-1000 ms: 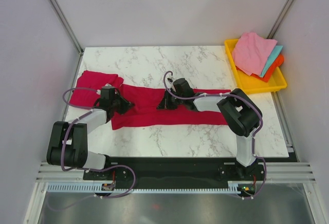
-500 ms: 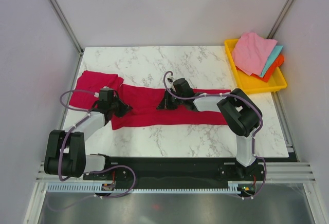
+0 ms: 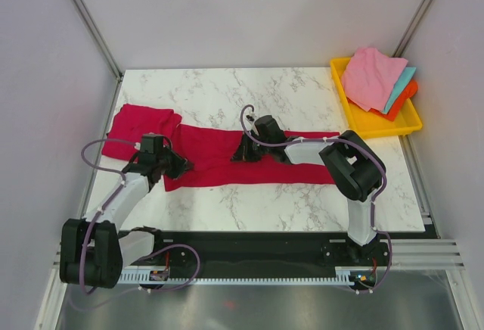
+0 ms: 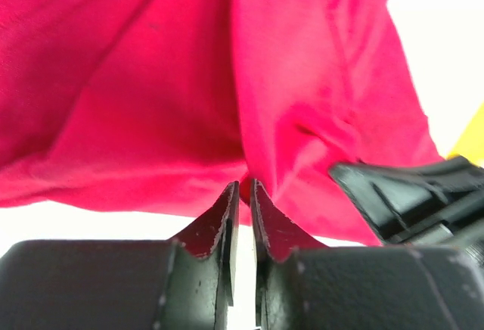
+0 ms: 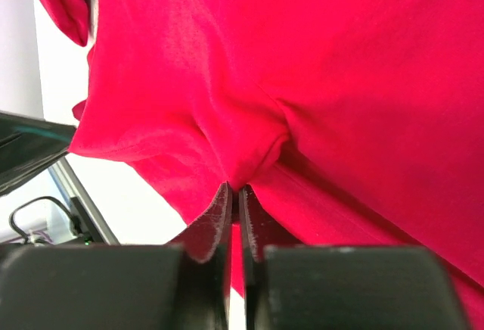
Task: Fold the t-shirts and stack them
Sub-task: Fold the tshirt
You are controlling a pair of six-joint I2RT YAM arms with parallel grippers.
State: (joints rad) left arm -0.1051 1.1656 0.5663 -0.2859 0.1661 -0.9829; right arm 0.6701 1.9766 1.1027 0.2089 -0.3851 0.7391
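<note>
L arm has pulled back: elbow swung near and left, and L gripper (image 3: pixel 180 166) slid a bit near-left at the left end of the shirt (image 3: pixel 227 172). R gripper (image 3: pixel 239 156) hasn't moved and sits midway between the shirt's far and near edges, about mid-table. Shirt shape unchanged: long red band lying left-right across mid table. 2nd shirt (image 3: pixel 138 123) lies flat at far left, its right edge touching or overlapping the band's left end where L gripper sits. Can't tell which.

L wrist view: jaws narrow, thin slit, cloth fold right at the tips. Can't tell if it's pinched or just let go. R wrist view: jaws all but closed, pinching a small pucker of shirt.

Judgement: L is prob letting go or re-gripping the left end while R anchors. Fold not finished, nothing stacked yet.

Table (image 3: pixel 227 91) is white marble w/ grey veins, flat. Yellow tray (image 3: pixel 382 128) sits at the far-right corner w/ pink, teal and orange cloths (image 3: pixel 370 76) piled in it. Walls plain and pale, metal posts in both far corners. Black rail at near edge carries both arm bases.
</note>
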